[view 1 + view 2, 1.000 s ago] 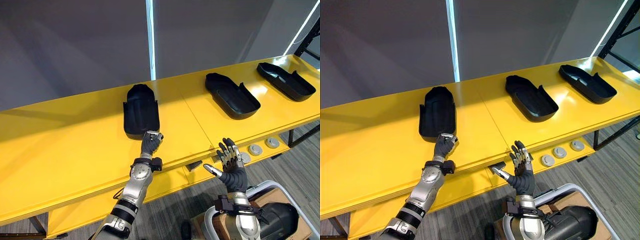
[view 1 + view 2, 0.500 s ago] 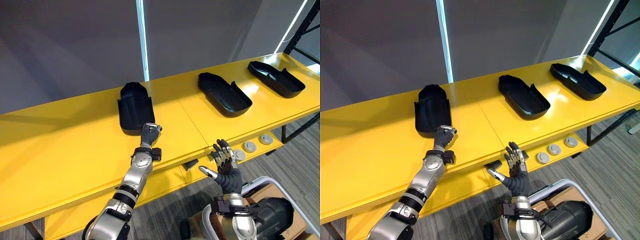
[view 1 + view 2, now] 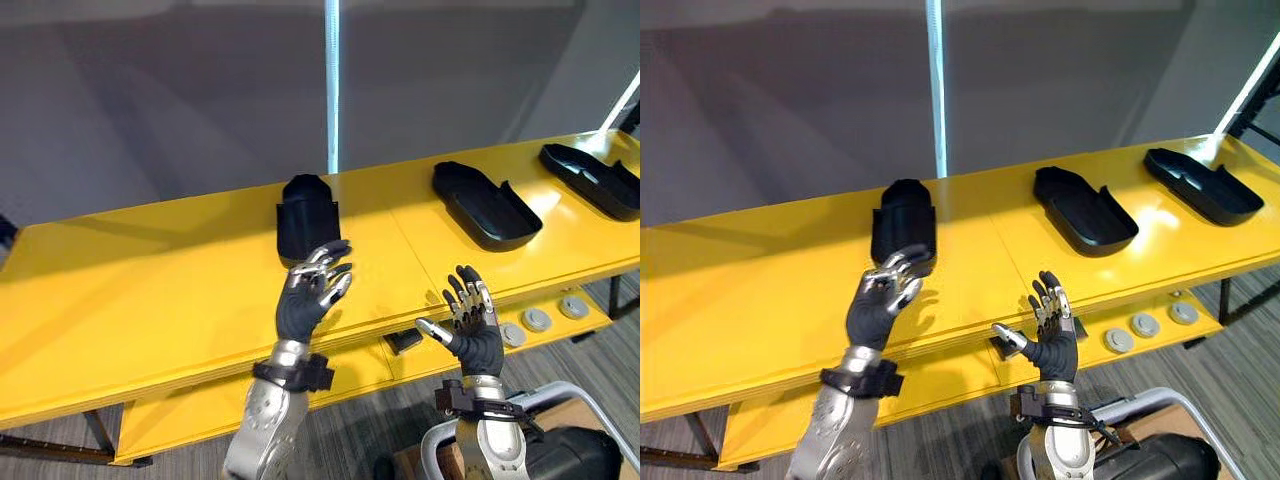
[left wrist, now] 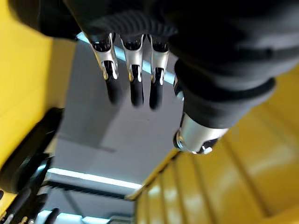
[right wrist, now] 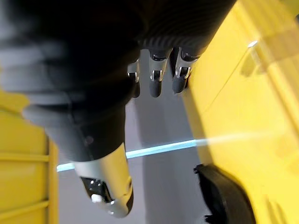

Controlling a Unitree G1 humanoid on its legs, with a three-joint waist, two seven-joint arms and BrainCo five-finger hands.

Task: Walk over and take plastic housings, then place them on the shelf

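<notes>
Black moulded plastic housing (image 3: pixel 308 218) lies lengthwise at twelve o'clock of my left hand (image 3: pixel 300 310), fingers (image 3: pixel 315 272) apart, empty; splayed right hand (image 3: pixel 476 338) farther.

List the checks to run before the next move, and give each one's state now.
1. Left hand open, holding nothing: ok.
2. Right hand open, holding nothing: ok.
3. Left housing resting on the yellow shelf, free of both hands: ok.
4. Middle housing and right housing on the shelf, spaced apart: ok.
5. More housings waiting to be fetched: cannot tell.
</notes>
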